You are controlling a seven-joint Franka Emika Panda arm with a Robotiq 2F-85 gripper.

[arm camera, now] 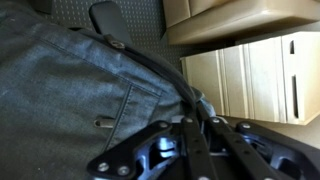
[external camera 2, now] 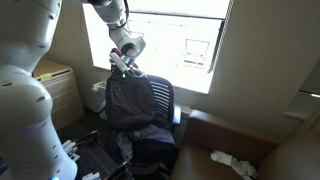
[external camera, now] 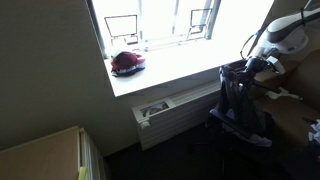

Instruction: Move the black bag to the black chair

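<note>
The black bag [external camera 2: 128,102] is a dark grey-black backpack. It hangs upright against the backrest of the black chair [external camera 2: 163,102], its bottom on the seat. In an exterior view it shows at the right [external camera: 238,100]. My gripper [external camera 2: 122,63] is at the top of the bag, shut on its top strap. In the wrist view the fingers [arm camera: 197,128] are closed together over the strap, with the bag's fabric [arm camera: 70,85] filling the left of the frame.
A red object [external camera: 127,63] lies on the white windowsill [external camera: 180,65]. A radiator [external camera: 175,110] sits under the sill. A wooden cabinet [arm camera: 250,75] stands beside the chair. A brown leather armchair [external camera 2: 230,150] with white cloth stands beside the chair.
</note>
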